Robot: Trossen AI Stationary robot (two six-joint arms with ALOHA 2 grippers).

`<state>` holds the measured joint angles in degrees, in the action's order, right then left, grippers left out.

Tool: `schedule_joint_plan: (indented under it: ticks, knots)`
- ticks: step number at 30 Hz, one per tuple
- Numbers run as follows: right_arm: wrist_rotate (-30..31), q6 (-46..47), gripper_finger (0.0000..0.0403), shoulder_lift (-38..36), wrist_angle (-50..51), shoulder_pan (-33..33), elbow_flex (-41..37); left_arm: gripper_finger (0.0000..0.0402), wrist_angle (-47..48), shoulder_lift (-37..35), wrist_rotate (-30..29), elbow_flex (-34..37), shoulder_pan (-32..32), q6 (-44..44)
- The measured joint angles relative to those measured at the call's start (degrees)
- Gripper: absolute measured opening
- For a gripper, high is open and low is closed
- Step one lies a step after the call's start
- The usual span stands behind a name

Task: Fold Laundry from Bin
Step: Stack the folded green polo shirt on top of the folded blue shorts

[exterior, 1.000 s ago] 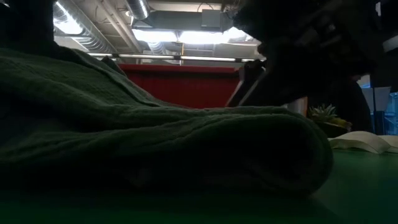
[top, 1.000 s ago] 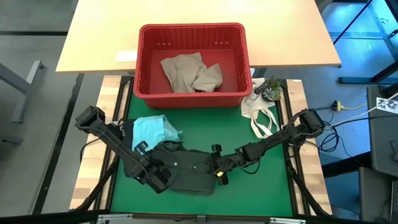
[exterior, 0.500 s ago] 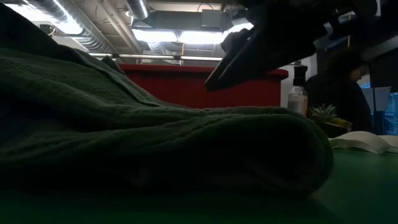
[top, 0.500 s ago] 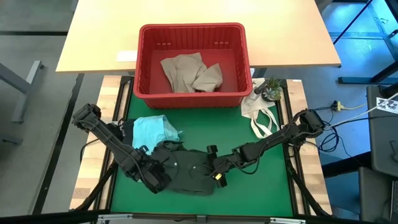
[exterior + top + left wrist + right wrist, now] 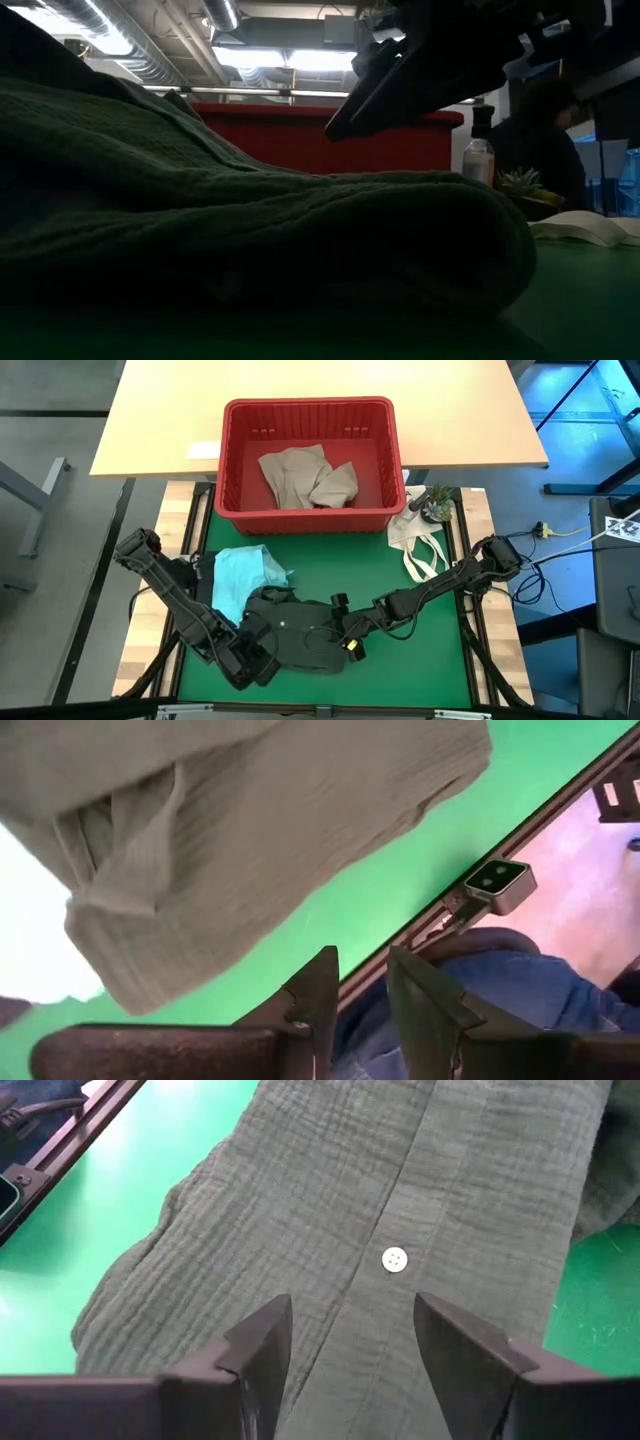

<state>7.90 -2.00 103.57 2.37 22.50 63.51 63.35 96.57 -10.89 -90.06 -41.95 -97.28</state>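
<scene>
Left arm drew back from the olive shirt

The left gripper (image 5: 258, 672) had slid toward the bench edge, narrowly parted and empty; the right gripper (image 5: 345, 626) hovered spread over the olive shirt (image 5: 300, 640), fold unfinished.

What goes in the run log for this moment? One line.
left gripper: open, empty, past shirt edge | right gripper: open above green shirt | teal cloth: on mat | tan cloth: in red bin

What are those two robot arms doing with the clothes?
They are folding laundry. The dark olive green garment lies on the green table. The right gripper hovers open above it, and the left gripper sits empty at its edge. A light teal garment lies beside it, and a beige-tan garment waits in the red bin.
</scene>
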Motion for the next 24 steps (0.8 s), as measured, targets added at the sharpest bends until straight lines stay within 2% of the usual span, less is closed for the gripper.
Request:
schedule_joint_plan:
  ticks: [6,12,24]
  knots:
    - [0.0,0.0,0.0209,0.0,0.0,0.0,0.0,0.0122,0.4,0.0,1.2,1.0,-0.2,-7.3]
    - [0.0,0.0,0.0209,0.0,-0.1,0.0,0.0,0.0165,0.4,0.1,0.3,3.9,1.3,-7.2]
    - [0.0,0.0,0.0209,0.0,-0.1,0.0,0.0,0.0169,0.0,0.1,-1.4,4.3,5.4,-7.2]
